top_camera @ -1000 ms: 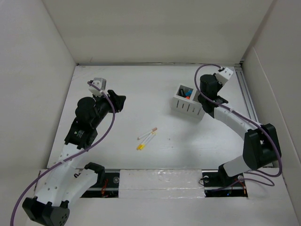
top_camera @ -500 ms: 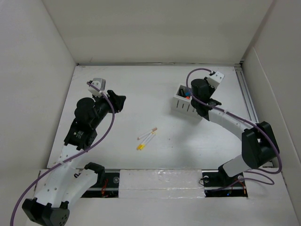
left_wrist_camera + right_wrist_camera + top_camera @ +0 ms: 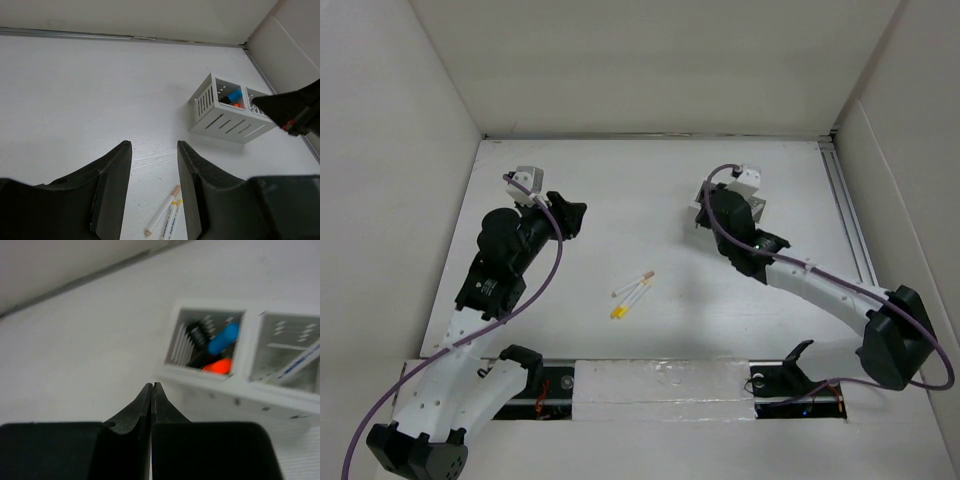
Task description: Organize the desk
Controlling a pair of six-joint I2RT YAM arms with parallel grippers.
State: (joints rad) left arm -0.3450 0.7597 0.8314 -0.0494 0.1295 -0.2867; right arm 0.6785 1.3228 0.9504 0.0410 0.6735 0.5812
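The desk (image 3: 620, 190) is a large white tabletop. Three white markers (image 3: 632, 292), one peach-capped and two yellow-capped, lie side by side at its middle. My left gripper (image 3: 570, 215) hovers open and empty at the left; the markers (image 3: 162, 216) show between its fingers from afar. My right gripper (image 3: 703, 213) is shut and empty, and its wrist covers the white slotted organizer in the top view. The organizer (image 3: 240, 357) sits just beyond the shut tips (image 3: 152, 385), with a blue item (image 3: 223, 337), an orange item (image 3: 218, 365) and a black item in its left compartment.
White wall panels (image 3: 650, 60) enclose the desk on three sides. A metal rail (image 3: 850, 220) runs along the right edge. In the left wrist view the organizer (image 3: 220, 117) stands at the right, with the right arm's black fingers (image 3: 287, 107) over its far compartment.
My right arm has swung left over the organizer, which now is hidden under its wrist in the top view. The left arm and the markers have not moved.
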